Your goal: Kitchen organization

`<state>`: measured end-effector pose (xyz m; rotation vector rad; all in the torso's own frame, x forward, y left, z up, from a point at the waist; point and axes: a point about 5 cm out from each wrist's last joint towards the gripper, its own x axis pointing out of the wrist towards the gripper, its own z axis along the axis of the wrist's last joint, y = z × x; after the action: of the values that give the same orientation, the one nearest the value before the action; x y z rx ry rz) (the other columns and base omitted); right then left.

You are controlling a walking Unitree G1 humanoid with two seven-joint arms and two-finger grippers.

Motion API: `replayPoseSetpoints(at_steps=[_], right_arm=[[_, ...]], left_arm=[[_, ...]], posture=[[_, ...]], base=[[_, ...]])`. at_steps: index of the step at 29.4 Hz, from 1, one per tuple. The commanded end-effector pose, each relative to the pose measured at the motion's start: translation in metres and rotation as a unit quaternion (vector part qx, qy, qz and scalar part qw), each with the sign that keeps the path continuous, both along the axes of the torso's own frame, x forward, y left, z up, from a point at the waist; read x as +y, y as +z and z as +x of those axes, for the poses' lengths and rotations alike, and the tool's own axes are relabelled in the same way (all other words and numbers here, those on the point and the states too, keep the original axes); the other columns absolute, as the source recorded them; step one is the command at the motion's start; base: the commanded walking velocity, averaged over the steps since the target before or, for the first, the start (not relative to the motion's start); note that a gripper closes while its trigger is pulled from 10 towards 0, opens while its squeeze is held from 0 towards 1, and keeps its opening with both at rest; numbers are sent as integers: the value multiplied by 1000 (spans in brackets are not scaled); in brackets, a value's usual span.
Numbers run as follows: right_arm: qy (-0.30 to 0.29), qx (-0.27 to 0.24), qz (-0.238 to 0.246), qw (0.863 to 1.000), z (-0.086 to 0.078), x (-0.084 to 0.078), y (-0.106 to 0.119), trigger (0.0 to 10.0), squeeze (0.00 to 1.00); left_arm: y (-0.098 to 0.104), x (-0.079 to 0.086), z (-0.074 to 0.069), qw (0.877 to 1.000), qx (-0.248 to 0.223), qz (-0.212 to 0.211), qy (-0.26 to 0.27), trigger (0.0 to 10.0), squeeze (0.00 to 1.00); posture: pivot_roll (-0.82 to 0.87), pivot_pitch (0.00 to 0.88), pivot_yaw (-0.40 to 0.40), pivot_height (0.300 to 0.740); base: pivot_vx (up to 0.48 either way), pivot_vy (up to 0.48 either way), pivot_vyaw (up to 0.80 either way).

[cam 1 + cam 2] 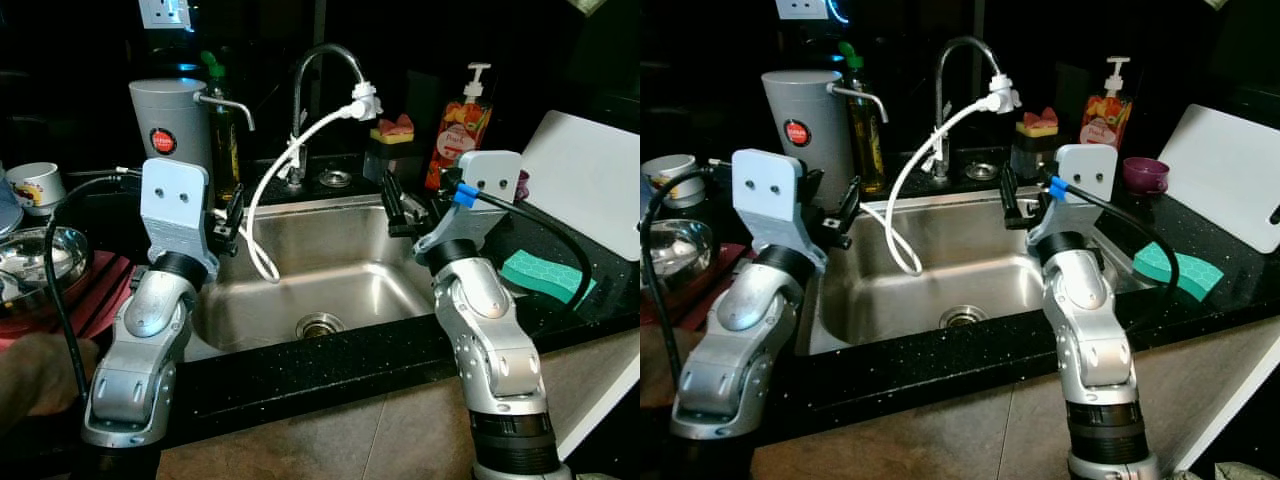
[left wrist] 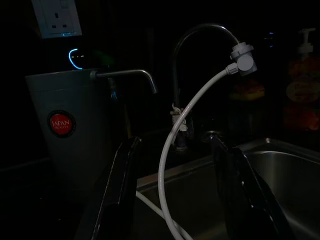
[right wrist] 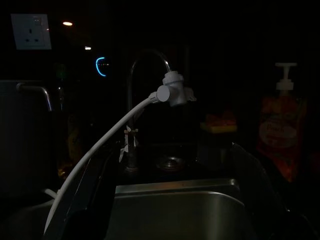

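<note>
A steel sink [image 1: 330, 262] is set in the black counter in front of me, with a curved tap [image 1: 318, 60] and a white hose [image 1: 268, 180] hanging into the basin. My left gripper [image 1: 230, 218] hovers over the sink's left rim, open and empty; in its wrist view the fingers [image 2: 117, 190] frame the hose. My right gripper [image 1: 400, 205] hangs over the sink's right rim, also open and empty. A green sponge [image 1: 545, 273] lies on the counter to its right. An orange soap pouch [image 1: 460, 128] and a purple cup [image 1: 1146, 174] stand behind.
A grey water dispenser [image 1: 172, 120] and an oil bottle [image 1: 224, 130] stand at the back left. A steel bowl [image 1: 40, 255] sits at far left on a red mat, with a mug on the counter behind it. A white cutting board [image 1: 590, 175] leans at the right.
</note>
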<state>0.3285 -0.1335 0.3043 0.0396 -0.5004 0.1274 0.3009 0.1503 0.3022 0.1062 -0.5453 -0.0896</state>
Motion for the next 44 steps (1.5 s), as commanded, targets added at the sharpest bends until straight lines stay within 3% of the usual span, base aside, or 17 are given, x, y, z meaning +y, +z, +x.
replayPoseSetpoints(at_steps=[1, 44], right_arm=[[4, 2, 5, 1000, 0, 1, -1, 10000, 0], [2, 3, 6, 1000, -1, 0, -1, 10000, 0]], left_arm=[[0, -1, 0, 1000, 1, 3, -2, 10000, 0], [0, -2, -1, 1000, 2, 3, -2, 10000, 0]], posture=[[69, 55, -52, 740], [68, 64, -52, 740]], base=[[0, 0, 0], [0, 0, 0]])
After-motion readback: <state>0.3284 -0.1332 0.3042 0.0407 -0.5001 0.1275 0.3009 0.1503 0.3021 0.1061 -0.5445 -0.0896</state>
